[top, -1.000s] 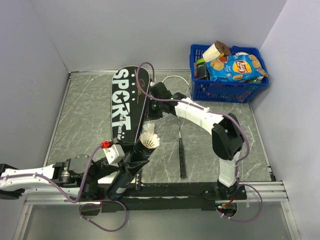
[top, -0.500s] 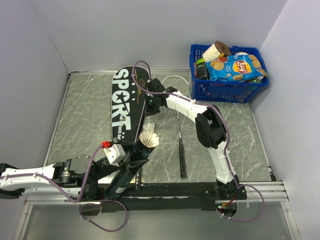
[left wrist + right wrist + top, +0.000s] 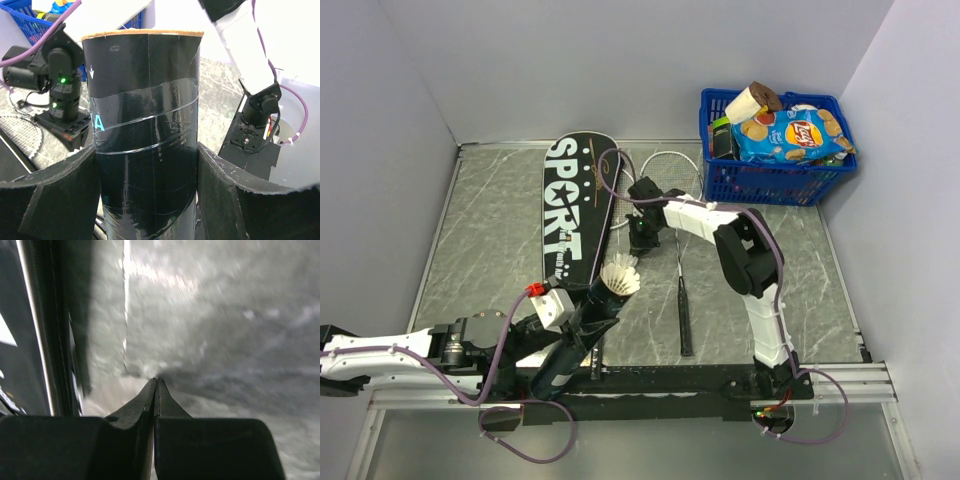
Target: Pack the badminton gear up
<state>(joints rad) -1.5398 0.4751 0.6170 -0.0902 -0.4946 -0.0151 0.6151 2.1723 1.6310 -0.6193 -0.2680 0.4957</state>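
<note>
Gripping the long black tube (image 3: 145,100) between its two padded fingers (image 3: 60,200), the left hand (image 3: 146,170) clamped the tube's lower body, and the tan-rimmed open end rose beyond the fingertips. A teal letter showed on the tube's wall just above the left pad. In the overhead view the tube leaned away from this hand toward the middle of the tabletop (image 3: 490,230), and a white feather shuttlecock (image 3: 619,276) sat at its far mouth, well clear of the pads.

The right hand (image 3: 156,382) was closed, fingertips pressed together with nothing seen between them and pointed down at the tabletop. The black "SPORT" cover (image 3: 572,210) lay flat just to one side of this hand, its edge filling the left of the wrist view. One racket (image 3: 684,318) lay on the hand's other side, its silver head beyond the hand and its black handle nearer the arm bases. Whether the fingertips touched the tabletop could not be told from the blurred wrist view. The blue basket (image 3: 770,190) stood well apart from both hands, at the far corner.
</note>
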